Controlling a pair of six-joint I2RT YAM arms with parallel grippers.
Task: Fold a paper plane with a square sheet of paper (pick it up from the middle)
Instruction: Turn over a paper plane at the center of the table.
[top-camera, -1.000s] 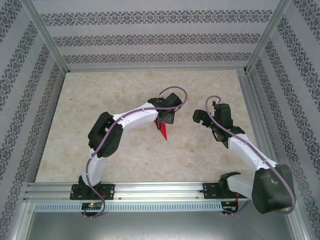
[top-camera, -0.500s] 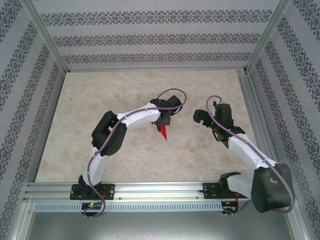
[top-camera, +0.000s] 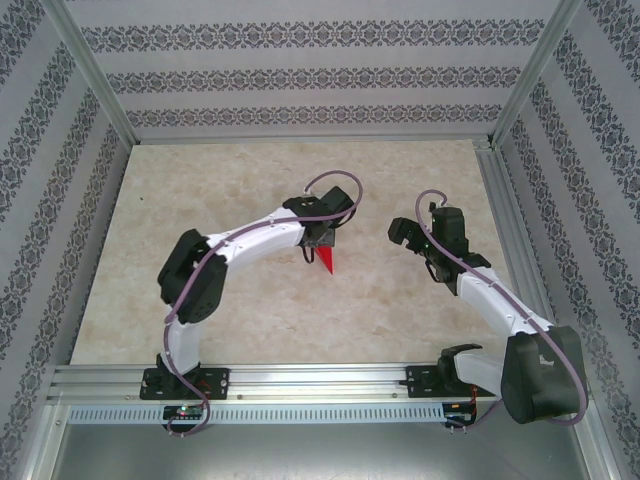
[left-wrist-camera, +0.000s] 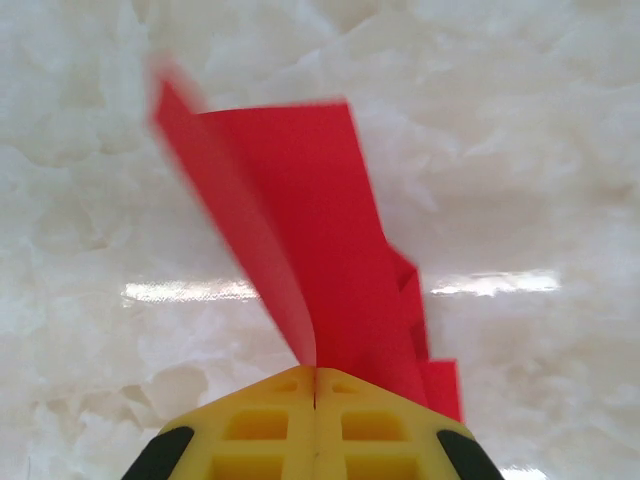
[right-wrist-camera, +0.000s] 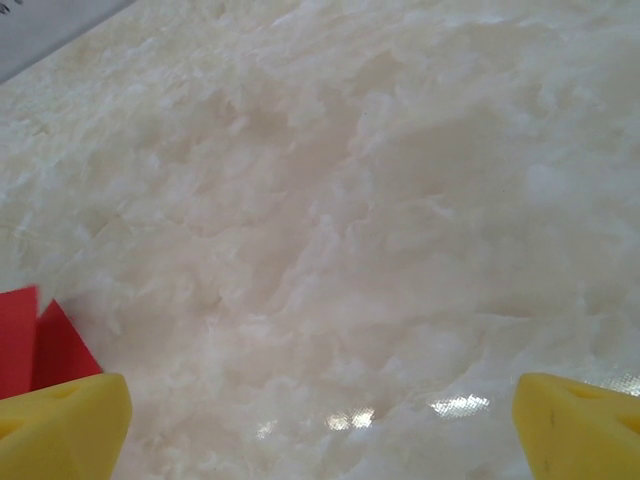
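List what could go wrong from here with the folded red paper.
1. The left gripper pinches the red paper only near its middle, so it could slip or tear.
2. Its flaps stand apart, so the folds may spring open.
3. The open right gripper, close beside it, might crumple it when taking over.

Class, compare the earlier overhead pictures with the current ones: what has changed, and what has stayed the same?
The left gripper shut on the paper plane, pinching it between its jaws, and the left arm's elbow swung out to the left. The right gripper stayed open and in place; the plane kept roughly its place.
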